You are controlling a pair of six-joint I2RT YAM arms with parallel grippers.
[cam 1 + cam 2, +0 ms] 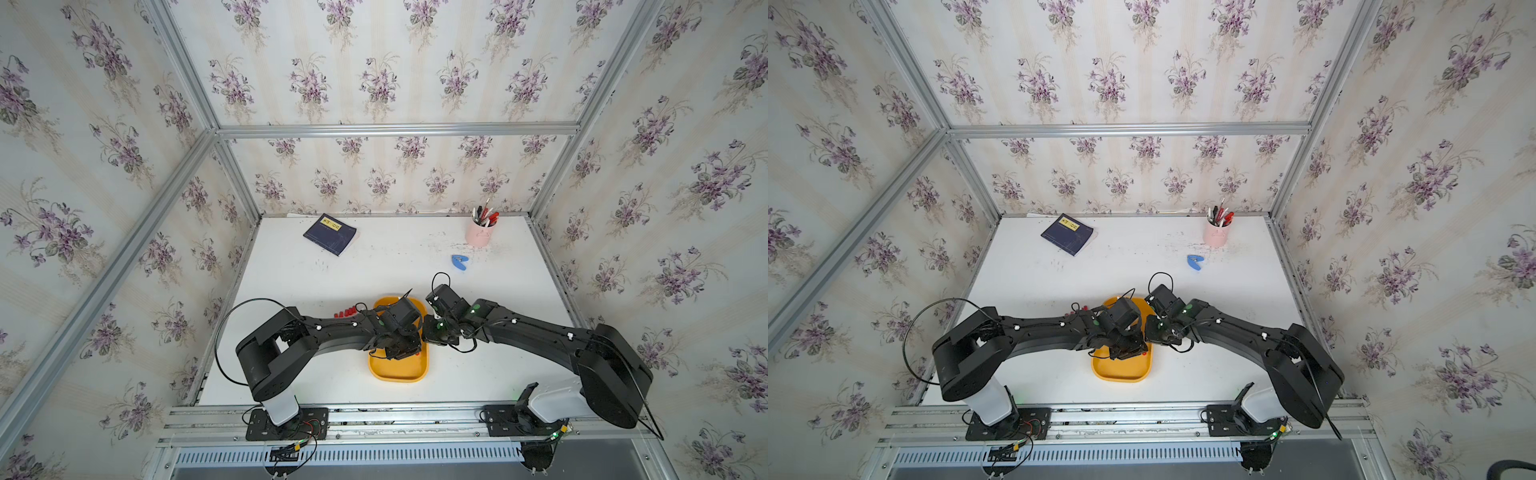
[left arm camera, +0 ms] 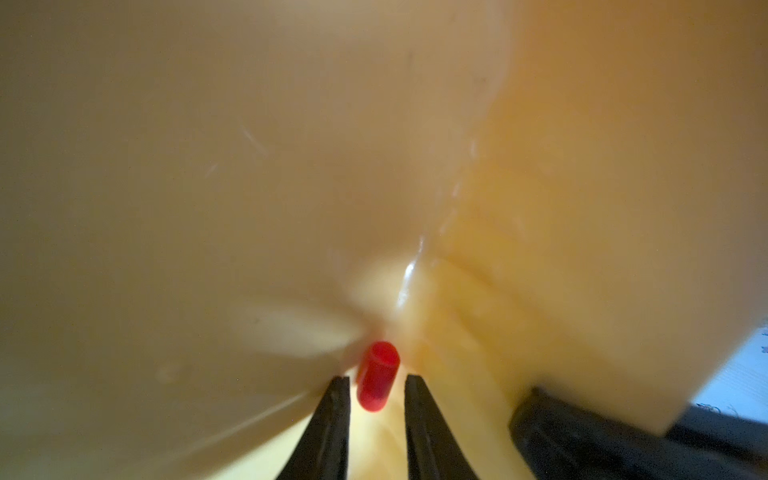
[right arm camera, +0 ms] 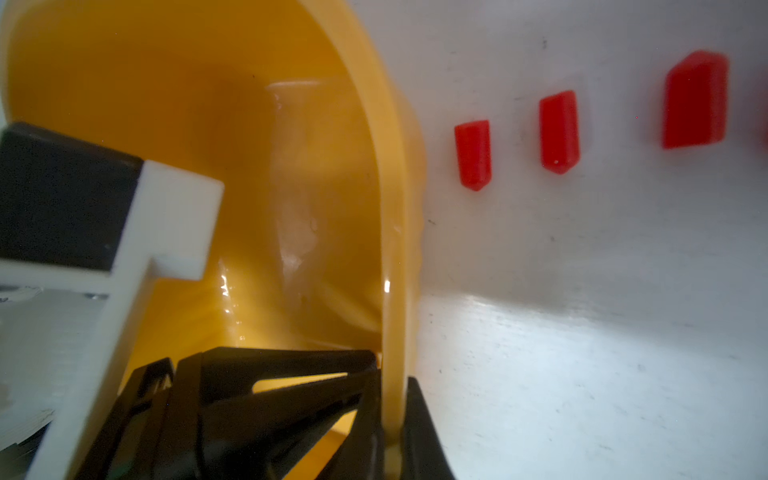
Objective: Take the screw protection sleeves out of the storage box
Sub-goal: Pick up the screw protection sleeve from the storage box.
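Left end effector [image 2: 376, 380], jaws apart, straddled one screw protection sleeve [image 2: 378, 370]; right end effector [image 3: 392, 449] clamped the storage box [image 3: 392, 208] rim.

Red sleeves [image 3: 559, 131], yellow-orange box [image 1: 397, 372] — violet-flowered wallpaper [image 1: 374, 83], pink cup [image 1: 480, 235]

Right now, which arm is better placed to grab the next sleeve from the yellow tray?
Left. The left gripper is inside the storage box, a red sleeve between its open fingers; the right gripper is shut on the box's rim, seemingly steadying it.
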